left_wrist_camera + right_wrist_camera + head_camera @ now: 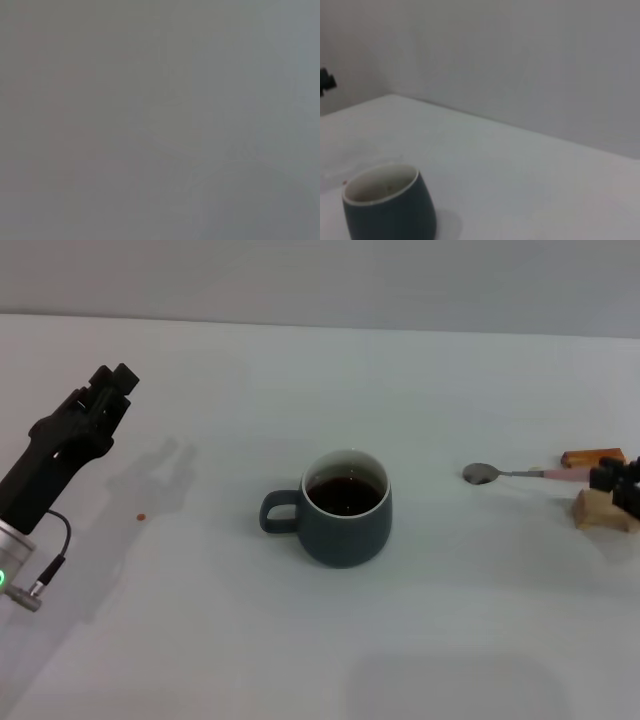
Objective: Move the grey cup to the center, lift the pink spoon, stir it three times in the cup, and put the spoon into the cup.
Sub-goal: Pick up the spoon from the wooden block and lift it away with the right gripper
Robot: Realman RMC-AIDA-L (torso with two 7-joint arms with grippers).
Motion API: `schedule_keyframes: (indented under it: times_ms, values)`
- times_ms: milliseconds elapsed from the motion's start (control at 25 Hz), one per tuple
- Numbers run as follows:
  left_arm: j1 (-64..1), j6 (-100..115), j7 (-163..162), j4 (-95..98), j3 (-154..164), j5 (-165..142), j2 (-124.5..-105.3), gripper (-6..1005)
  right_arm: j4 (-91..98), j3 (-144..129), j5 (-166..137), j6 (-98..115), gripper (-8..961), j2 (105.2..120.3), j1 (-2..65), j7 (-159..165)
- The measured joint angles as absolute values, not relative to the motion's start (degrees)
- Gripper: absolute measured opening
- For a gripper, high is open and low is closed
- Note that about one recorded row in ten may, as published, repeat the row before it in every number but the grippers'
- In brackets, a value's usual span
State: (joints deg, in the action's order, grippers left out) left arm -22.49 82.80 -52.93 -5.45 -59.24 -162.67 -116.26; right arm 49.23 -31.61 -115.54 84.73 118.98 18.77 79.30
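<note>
The grey cup (345, 508) stands upright mid-table, its handle toward my left side, with dark brown liquid inside. It also shows in the right wrist view (387, 212). The pink spoon (520, 473) is held up off the table by my right gripper, to the right of the cup, its silver bowl pointing at the cup and its pink handle running toward the right edge. My right gripper (618, 485) is at the far right edge, at the end of the spoon's handle and mostly cut off. My left gripper (108, 385) is raised at the far left, well away from the cup.
Two small wooden blocks sit by the spoon's handle: an orange-brown one (592, 456) behind it and a pale one (600, 510) in front. A tiny red speck (141, 517) lies on the white table (330, 640). The left wrist view shows only blank grey.
</note>
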Motion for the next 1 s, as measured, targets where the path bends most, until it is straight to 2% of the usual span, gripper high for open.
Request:
schedule_keyframes:
  times_ms: [320,1000]
  values:
    - [-22.43,82.43,-53.26,-5.05,-59.24,-162.66,-116.93,316,51.08,-31.96,-114.39,84.38,87,118.95,21.37,81.95]
    - [-22.88,82.3,-52.7,-5.33,-59.26,-162.31,-117.07,315,50.8,-32.61,-114.23,81.12,87,118.77,28.56,81.71]
